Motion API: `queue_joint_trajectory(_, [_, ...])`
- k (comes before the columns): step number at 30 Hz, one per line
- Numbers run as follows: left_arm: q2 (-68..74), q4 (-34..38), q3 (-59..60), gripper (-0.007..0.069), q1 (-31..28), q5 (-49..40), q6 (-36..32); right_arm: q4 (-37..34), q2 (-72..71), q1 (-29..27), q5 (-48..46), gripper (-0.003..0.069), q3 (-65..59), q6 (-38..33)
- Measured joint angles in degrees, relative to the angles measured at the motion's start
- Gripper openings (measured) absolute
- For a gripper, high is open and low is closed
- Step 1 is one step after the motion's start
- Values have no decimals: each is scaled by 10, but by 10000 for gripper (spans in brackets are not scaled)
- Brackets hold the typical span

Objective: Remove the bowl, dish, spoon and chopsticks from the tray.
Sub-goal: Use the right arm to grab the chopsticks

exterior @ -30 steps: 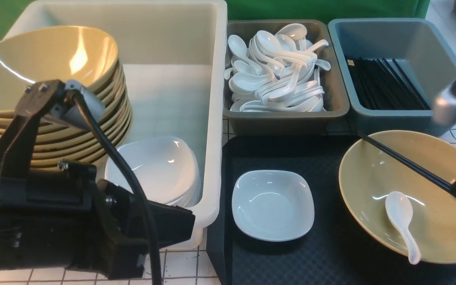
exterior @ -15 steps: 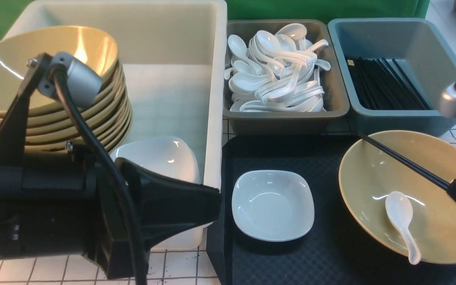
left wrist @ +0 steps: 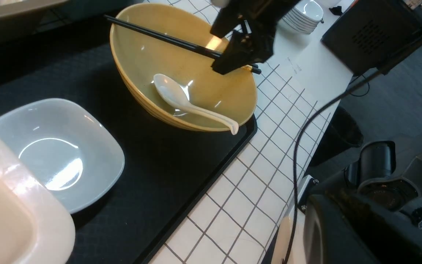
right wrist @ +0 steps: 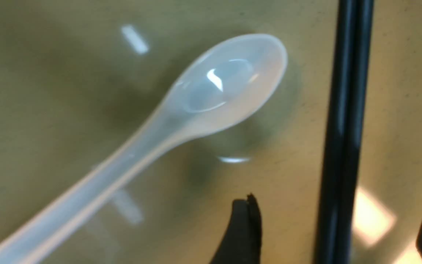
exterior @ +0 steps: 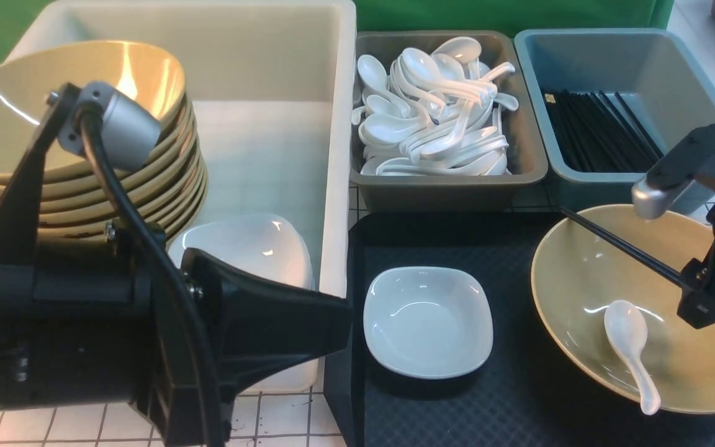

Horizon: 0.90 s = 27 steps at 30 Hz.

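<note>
Starting on your left, the big white tub [exterior: 339,124] holds one stack of olive-yellow bowls [exterior: 72,99], too tightly nested to count, and one pile of white dishes [exterior: 252,254]. In front of it hangs the left gripper [exterior: 332,318], its jaws pressed together and holding nothing.

Next comes the tray [exterior: 432,410], black with a diamond texture and a low rim. On its left part you have one dish [exterior: 427,321]: small, glossy white, square with rounded corners, sitting empty and upright.

Behind the tray stand two bins. The grey bin [exterior: 450,186] is heaped with white spoons [exterior: 432,105], and the blue-grey bin [exterior: 606,186] holds a bundle of black sticks [exterior: 599,133].

On the tray's right part sits the one bowl [exterior: 587,267], wide, shallow and olive-yellow. One spoon [exterior: 627,338] lies inside it, scoop facing up near the middle, handle resting on the near rim. The two chopsticks [exterior: 624,248] lie side by side across the bowl's rim.

The right gripper [right wrist: 337,234] hovers over the bowl with its fingers [right wrist: 245,227] spread, one on either side of the chopsticks and not touching them.
</note>
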State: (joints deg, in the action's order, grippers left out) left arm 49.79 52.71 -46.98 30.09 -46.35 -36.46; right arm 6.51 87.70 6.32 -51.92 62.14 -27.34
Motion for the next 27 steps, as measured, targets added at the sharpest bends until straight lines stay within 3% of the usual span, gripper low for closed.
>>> queue_joint_trajectory(5, [0,0,0,-1,0,-7,0,17,41,0,6,565,0,0])
queue_joint_trajectory(10, [0,0,0,-1,0,-4,-2,19,59,0,-1,486,0,0])
queue_joint_trajectory(19, [0,2,0,-1,0,25,-5,19,58,0,-33,115,3,-12])
queue_joint_trajectory(23, [0,22,0,-1,0,46,-22,19,32,0,-56,107,15,-7])
queue_joint_trajectory(27, [0,65,0,-1,0,63,-80,7,-17,0,-90,107,55,41])
